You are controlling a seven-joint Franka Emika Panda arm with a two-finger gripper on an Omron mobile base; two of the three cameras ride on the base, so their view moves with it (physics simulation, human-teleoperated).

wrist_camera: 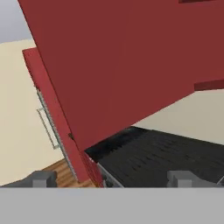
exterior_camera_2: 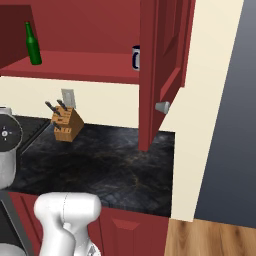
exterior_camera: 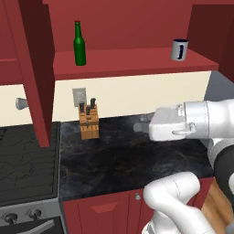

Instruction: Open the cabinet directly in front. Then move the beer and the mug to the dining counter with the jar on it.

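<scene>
The cabinet (exterior_camera: 137,64) stands with both doors swung out. On its shelf, the beer (exterior_camera: 79,44) stands upright near the left end and the mug (exterior_camera: 179,50) near the right front edge, well apart with bare shelf between. The gripper (wrist_camera: 112,179) has its fingers spread wide, holding nothing. Below, a knife block (exterior_camera: 89,121) stands at the back edge of the black worktop (exterior_camera: 128,160).

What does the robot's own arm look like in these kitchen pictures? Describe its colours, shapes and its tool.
The arm is glossy white, built of rounded, tube-like segments with dark joints between them. In the right base view a round dark-grey cap with a small pale centre mark closes one joint. The tool ends in two small, blocky grey fingertips set wide apart. No cables show.
</scene>
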